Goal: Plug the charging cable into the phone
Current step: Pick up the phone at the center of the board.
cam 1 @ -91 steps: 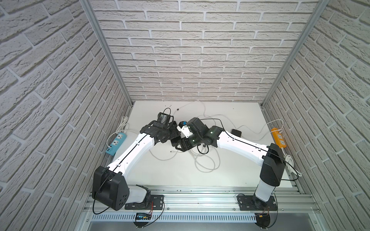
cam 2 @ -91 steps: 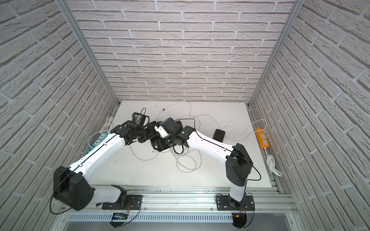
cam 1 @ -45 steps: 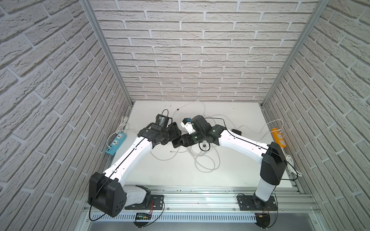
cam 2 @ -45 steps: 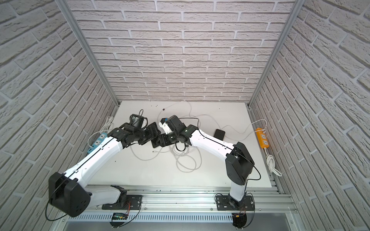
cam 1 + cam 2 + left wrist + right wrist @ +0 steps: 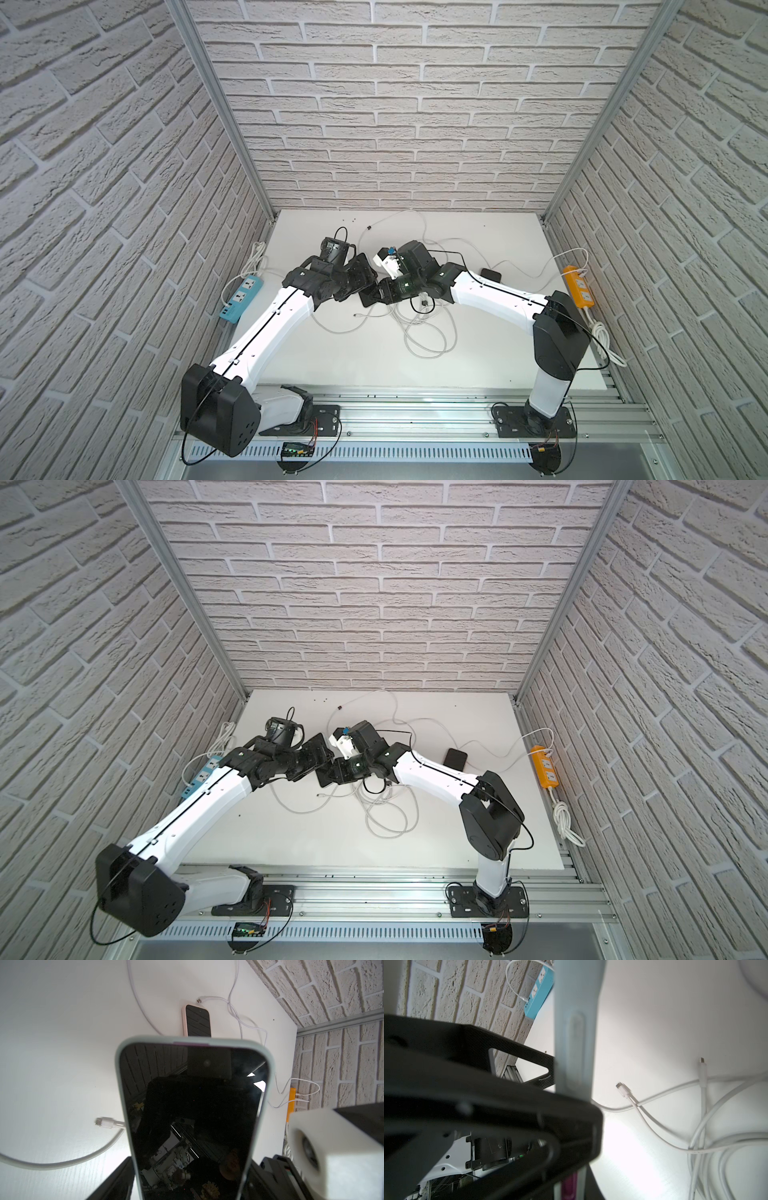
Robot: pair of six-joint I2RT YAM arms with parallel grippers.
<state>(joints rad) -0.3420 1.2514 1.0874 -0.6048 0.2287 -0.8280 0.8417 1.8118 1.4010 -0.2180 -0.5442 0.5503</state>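
Note:
A phone (image 5: 191, 1095) with a dark screen and a pale grey-green case is held up over the table. My left gripper (image 5: 191, 1169) is shut on it across its width, with a black finger on each long side. My right gripper (image 5: 571, 1185) is shut on the phone's (image 5: 576, 1032) thin edge, close beside the left gripper. In both top views the left gripper (image 5: 359, 276) and the right gripper (image 5: 374, 293) meet at mid-table. The white charging cable lies loose on the table, its plug (image 5: 104, 1123) (image 5: 623, 1088) (image 5: 357, 316) apart from the phone.
A second phone (image 5: 196, 1020) (image 5: 490, 274) in a pink case lies flat further right. Loops of white cable (image 5: 428, 332) cover the middle, with another plug (image 5: 702, 1061). A blue power strip (image 5: 242, 299) lies by the left wall and an orange one (image 5: 578, 286) by the right.
My right gripper's jaws have closed onto the phone's edge. The left gripper has kept its hold on the phone, and both wrists have shifted slightly apart.

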